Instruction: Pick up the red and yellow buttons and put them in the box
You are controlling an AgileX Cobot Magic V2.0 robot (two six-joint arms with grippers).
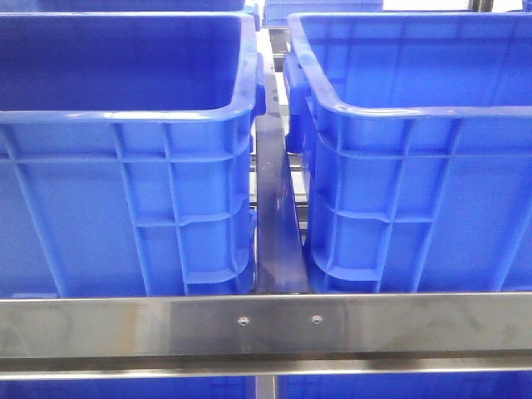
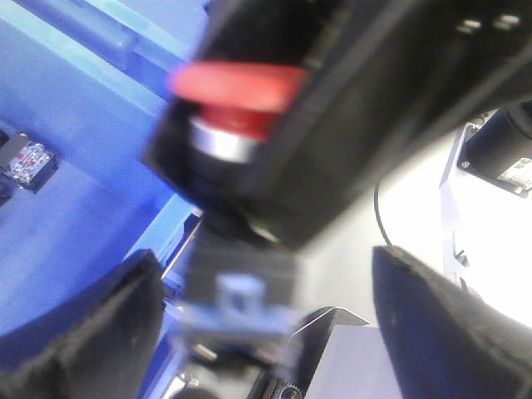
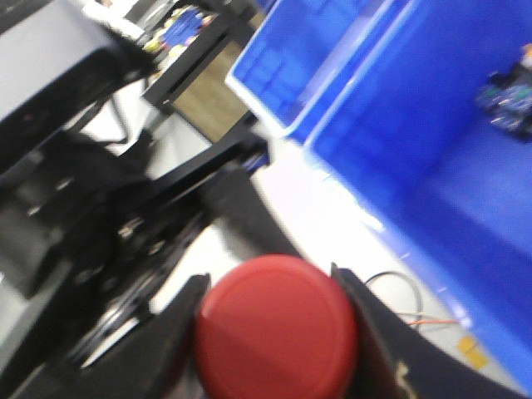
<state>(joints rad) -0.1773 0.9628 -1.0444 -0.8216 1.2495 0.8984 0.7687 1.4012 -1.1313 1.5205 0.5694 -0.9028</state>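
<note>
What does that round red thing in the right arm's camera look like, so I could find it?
In the right wrist view, find the big blue crate, then come back to the right gripper and its two black fingers. The red button sits between them, hugged on both sides. It is a smooth round cap, the one bright red disc among black parts and blue plastic.

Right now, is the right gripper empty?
No: in the right wrist view the right gripper has a red button between its fingers.
</note>
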